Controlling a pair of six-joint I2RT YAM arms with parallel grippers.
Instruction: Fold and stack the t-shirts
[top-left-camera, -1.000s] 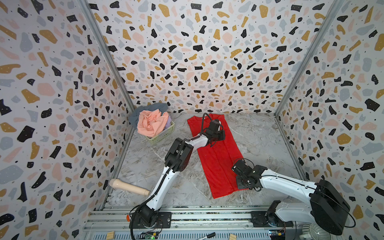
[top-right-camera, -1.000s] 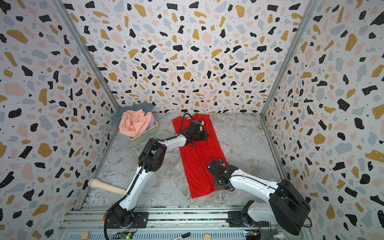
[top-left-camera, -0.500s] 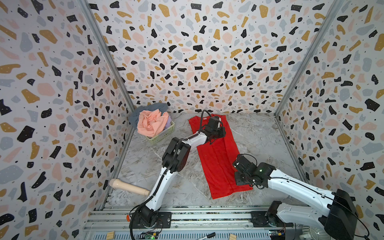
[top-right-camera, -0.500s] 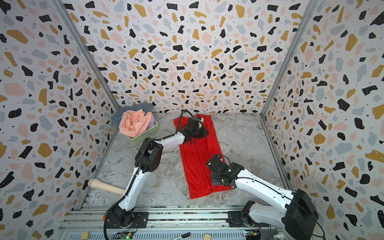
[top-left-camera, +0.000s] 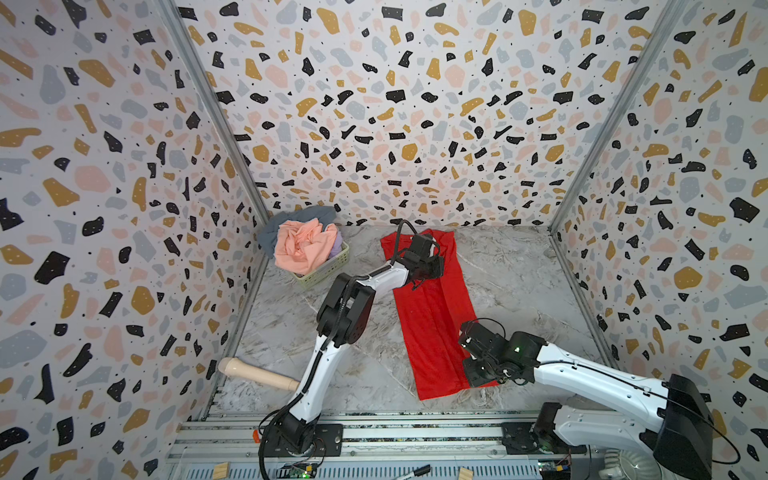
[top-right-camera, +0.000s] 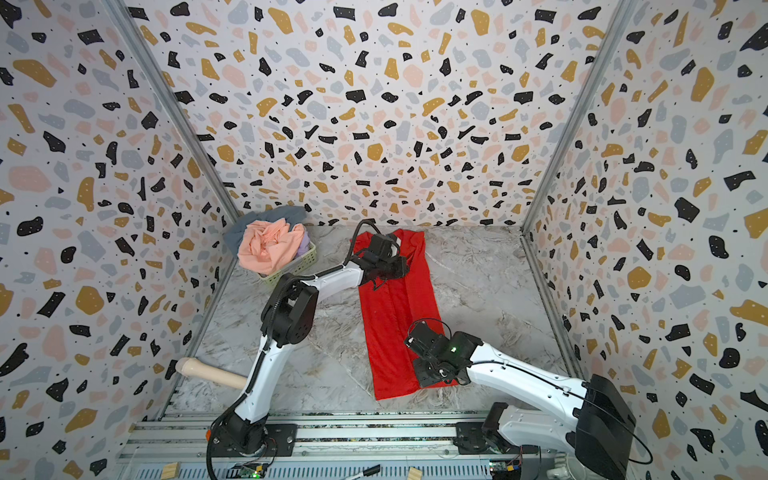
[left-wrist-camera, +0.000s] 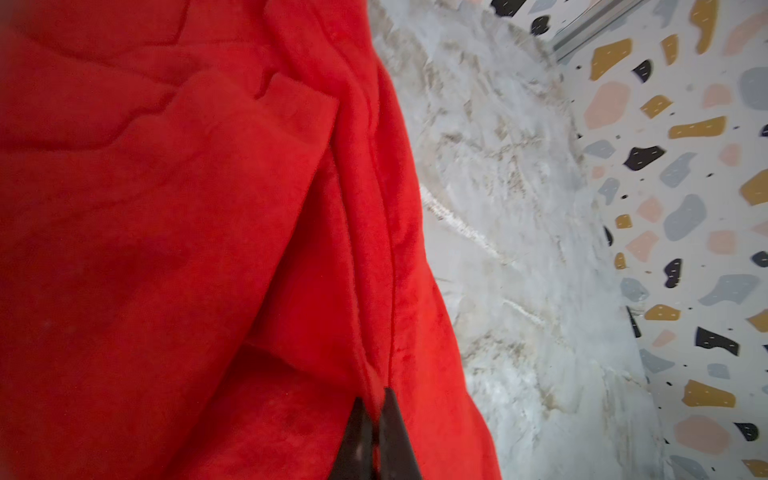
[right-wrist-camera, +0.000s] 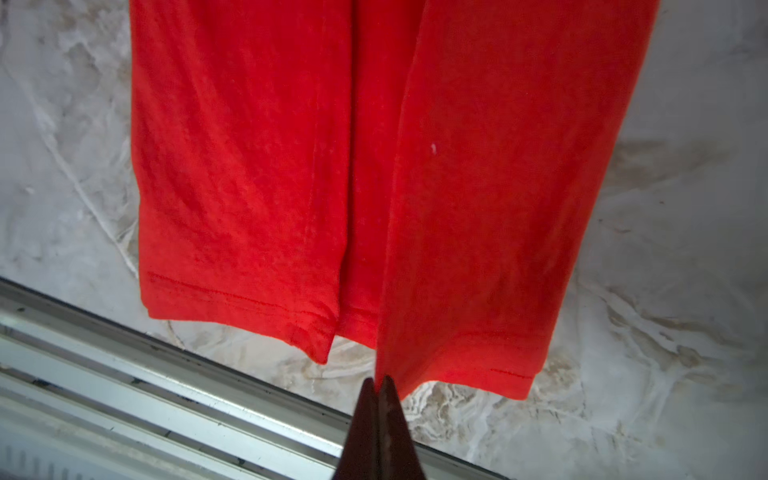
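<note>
The red t-shirt (top-left-camera: 432, 316) (top-right-camera: 395, 316) lies on the marble table as a long narrow strip, its sides folded inward. At the strip's far end my left gripper (top-left-camera: 428, 270) (left-wrist-camera: 376, 399) is shut, pinching a ridge of red cloth near the right fold. My right gripper (top-left-camera: 478, 365) (right-wrist-camera: 377, 380) is shut at the near end. A raised flap of the hem (right-wrist-camera: 478, 365) runs down into its tips. The peach-pink shirt (top-left-camera: 303, 245), the grey-blue shirt (top-left-camera: 291, 220) and a lilac one (top-left-camera: 337, 241) are heaped in the basket.
The yellow-green lattice basket (top-left-camera: 328, 270) stands in the far left corner. A wooden handle (top-left-camera: 257, 374) sticks in from the left wall near the front. The metal rail (top-left-camera: 374, 424) runs along the front edge, close to the shirt's hem. Patterned walls close three sides.
The right gripper moved a little along the shirt's near end, toward the front rail, its arm swinging with it. The left gripper stayed at the far end, barely shifting.
</note>
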